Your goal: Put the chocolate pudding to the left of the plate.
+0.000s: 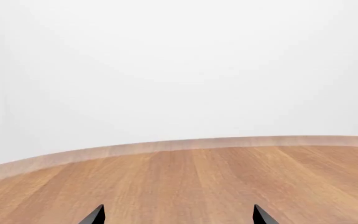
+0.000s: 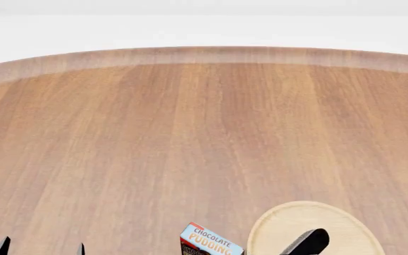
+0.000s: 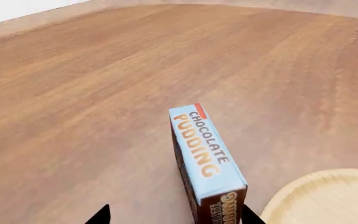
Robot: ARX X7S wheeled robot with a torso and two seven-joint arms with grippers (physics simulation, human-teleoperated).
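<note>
Looks basically done: the pudding (image 2: 210,241) stands on the tabletop (image 2: 189,133) just left of the plate (image 2: 331,226), both grippers wide open, holding nothing.

A round wooden table (image 2: 189,133) fills most of the head view. Its top is warm brown with the grain running toward the far edge. That far edge curves as a paler band (image 2: 204,56). Behind it stands a plain white wall (image 1: 179,65), which the left wrist view shows best.
</note>
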